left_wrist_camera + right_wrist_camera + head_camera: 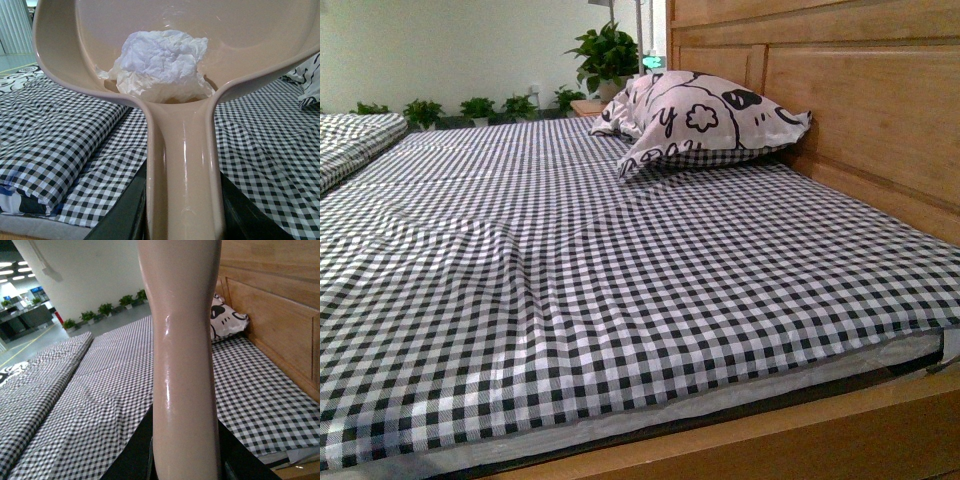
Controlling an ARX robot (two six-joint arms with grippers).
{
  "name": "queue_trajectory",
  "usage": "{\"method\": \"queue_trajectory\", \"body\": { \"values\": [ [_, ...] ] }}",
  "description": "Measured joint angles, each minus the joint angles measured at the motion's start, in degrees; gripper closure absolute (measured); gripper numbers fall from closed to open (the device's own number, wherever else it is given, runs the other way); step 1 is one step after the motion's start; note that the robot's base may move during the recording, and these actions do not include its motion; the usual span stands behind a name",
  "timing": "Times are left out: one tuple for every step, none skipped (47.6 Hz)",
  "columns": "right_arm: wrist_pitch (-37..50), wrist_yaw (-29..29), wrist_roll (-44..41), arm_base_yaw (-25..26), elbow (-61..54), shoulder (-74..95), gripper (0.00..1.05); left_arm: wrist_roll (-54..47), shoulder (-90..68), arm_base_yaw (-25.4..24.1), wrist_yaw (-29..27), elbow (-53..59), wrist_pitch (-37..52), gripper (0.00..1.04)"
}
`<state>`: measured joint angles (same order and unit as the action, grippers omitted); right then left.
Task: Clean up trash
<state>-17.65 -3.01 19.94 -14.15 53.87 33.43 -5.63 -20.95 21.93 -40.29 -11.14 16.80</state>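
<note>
In the left wrist view the trash (160, 62), a crumpled white paper wad, lies inside the pinkish-beige dustpan (250, 30), near where the pan meets its handle. My left gripper (182, 220) is shut on the dustpan handle (182, 165) and holds the pan above the checked bed. In the right wrist view my right gripper (185, 465) is shut on the pinkish brush handle (182, 340), which stands upright over the bed; the brush head is out of view. Neither gripper shows in the front view.
A black-and-white checked bed (620, 280) fills the front view, with a wooden headboard (860, 110) on the right and a large white patterned pillow (700, 120) against it. Potted plants (605, 55) stand behind. A wooden bed frame edge (800, 440) runs along the near side.
</note>
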Motion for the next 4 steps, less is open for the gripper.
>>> {"method": "queue_trajectory", "body": {
  "values": [
    [0.0, 0.0, 0.0, 0.0, 0.0, 0.0, 0.86, 0.0, 0.0, 0.0, 0.0, 0.0, 0.0, 0.78],
    [0.0, 0.0, 0.0, 0.0, 0.0, 0.0, 0.86, 0.0, 0.0, 0.0, 0.0, 0.0, 0.0, 0.78],
    [0.0, 0.0, 0.0, 0.0, 0.0, 0.0, 0.86, 0.0, 0.0, 0.0, 0.0, 0.0, 0.0, 0.78],
    [0.0, 0.0, 0.0, 0.0, 0.0, 0.0, 0.86, 0.0, 0.0, 0.0, 0.0, 0.0, 0.0, 0.78]
  ]
}}
